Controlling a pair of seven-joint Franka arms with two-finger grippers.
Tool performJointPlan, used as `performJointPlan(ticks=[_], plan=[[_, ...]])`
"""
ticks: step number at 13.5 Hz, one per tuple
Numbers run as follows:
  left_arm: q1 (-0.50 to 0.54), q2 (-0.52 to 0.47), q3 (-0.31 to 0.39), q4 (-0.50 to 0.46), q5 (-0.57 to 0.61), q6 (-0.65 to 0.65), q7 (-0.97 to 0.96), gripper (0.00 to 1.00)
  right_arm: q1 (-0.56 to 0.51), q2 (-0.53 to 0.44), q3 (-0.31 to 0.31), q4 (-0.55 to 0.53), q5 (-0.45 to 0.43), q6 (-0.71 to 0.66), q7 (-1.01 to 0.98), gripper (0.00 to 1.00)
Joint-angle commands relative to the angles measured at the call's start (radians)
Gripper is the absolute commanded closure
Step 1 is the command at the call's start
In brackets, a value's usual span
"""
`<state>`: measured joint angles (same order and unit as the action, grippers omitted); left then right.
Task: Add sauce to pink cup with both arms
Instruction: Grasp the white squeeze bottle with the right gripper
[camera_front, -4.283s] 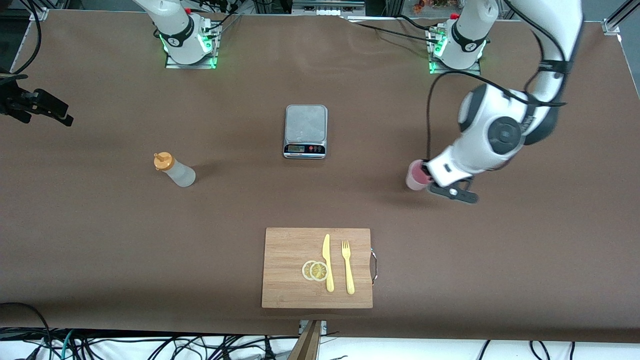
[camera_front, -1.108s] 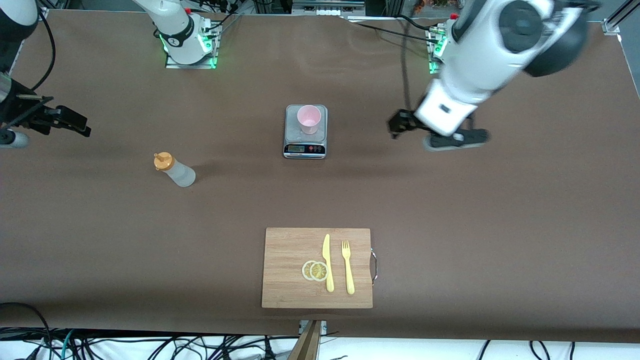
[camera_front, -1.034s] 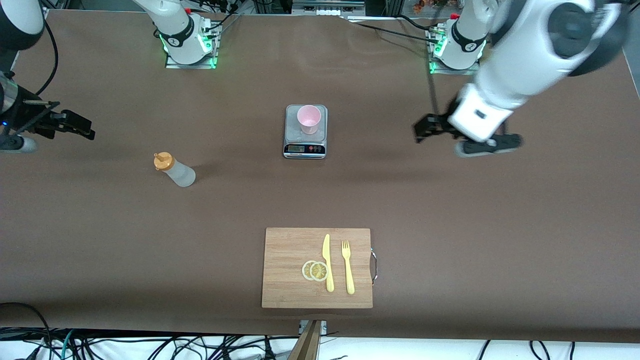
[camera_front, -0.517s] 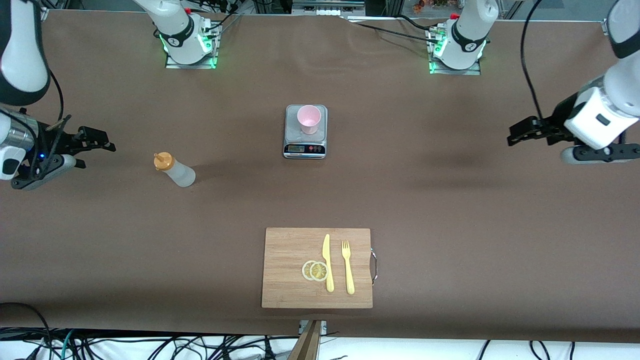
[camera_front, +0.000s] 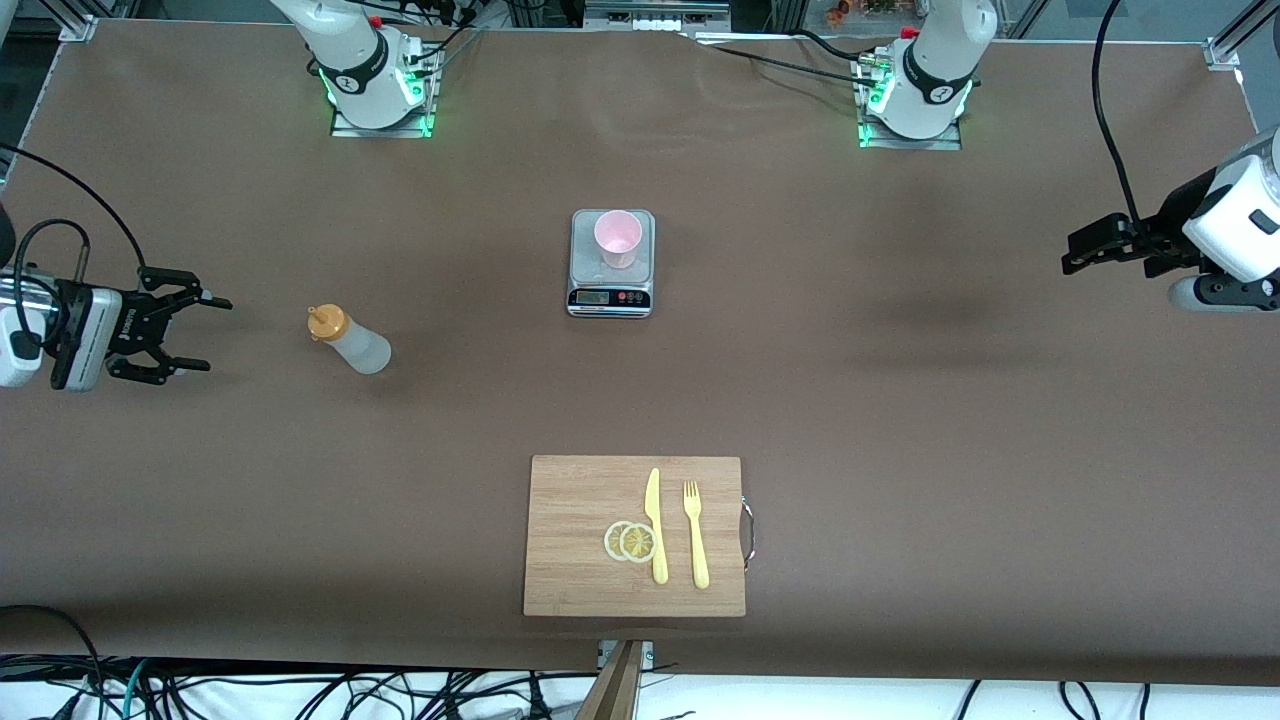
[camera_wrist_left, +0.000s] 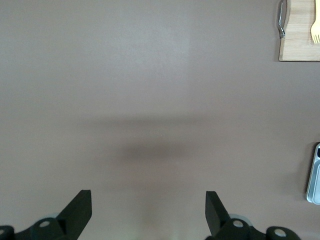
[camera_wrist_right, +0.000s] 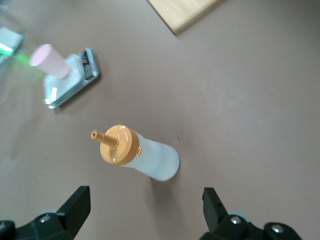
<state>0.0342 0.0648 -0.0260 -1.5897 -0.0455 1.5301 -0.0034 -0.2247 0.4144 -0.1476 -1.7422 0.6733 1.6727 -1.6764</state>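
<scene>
Pink cup (camera_front: 618, 237) upright on scale (camera_front: 611, 262), ready for weighed pour. My right gripper (camera_front: 190, 333) wide open, empty, lined up beside sauce (camera_front: 349, 340). My left gripper (camera_front: 1085, 248) open, empty, waiting clear.

Cup placed, both arms repositioned.
You see the pink cup (camera_front: 618, 238) now on the scale (camera_front: 611, 262); the left tool (camera_front: 1100, 245) has withdrawn, spread, toward its tabletop end, while the right tool (camera_front: 190, 333) has approached the sauce (camera_front: 348, 340).
</scene>
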Motion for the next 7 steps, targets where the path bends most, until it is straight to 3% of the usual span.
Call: performJointPlan(ticks=[1, 4, 7], plan=[[0.024, -0.008, -0.031, 0.008, 0.022, -0.024, 0.029, 0.00, -0.041, 0.085, -0.007, 0.017, 0.113, -0.082, -0.234, 0.00], [0.026, -0.006, -0.035, 0.008, 0.027, -0.025, 0.031, 0.00, -0.058, 0.202, -0.009, 0.018, 0.247, -0.178, -0.489, 0.00], [0.023, 0.001, -0.034, 0.011, 0.027, -0.031, 0.029, 0.00, -0.070, 0.294, -0.017, 0.020, 0.319, -0.261, -0.681, 0.00]])
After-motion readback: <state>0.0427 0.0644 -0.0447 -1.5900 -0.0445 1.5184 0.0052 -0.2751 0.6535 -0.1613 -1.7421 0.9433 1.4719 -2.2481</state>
